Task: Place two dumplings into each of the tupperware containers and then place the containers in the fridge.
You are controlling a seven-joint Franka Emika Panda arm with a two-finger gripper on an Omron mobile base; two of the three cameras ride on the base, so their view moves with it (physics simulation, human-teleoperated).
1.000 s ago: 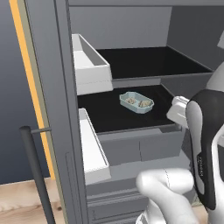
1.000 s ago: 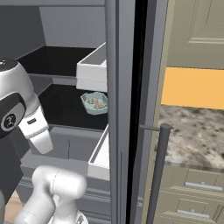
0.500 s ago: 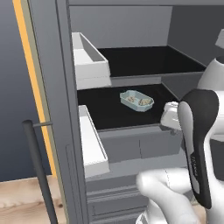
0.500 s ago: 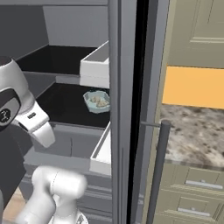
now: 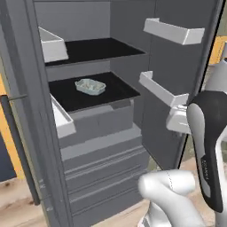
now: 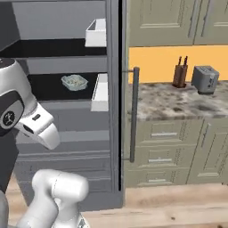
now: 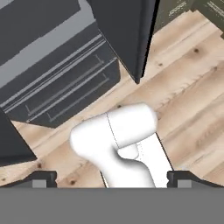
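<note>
- While one tupperware container [image 5: 90, 86] sits on the fridge's [image 5: 133, 66] middle black shelf [image 5: 111, 91] with what look like dumplings inside, no second container is in sight — forgetting it would leave the task half done.
- With fingertips [image 7: 43, 178] spread wide at the hand view's lower corners, the gripper [image 7: 112, 181] holds nothing and points at the wood floor [image 7: 192, 87].
- Swinging the arm could clip the open door's white bins [image 5: 162, 91].

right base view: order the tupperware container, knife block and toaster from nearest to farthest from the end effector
1. tupperware container, on the fridge shelf, above the end effector
2. knife block, on the counter right of the fridge
3. toaster, farther right on the counter
</note>
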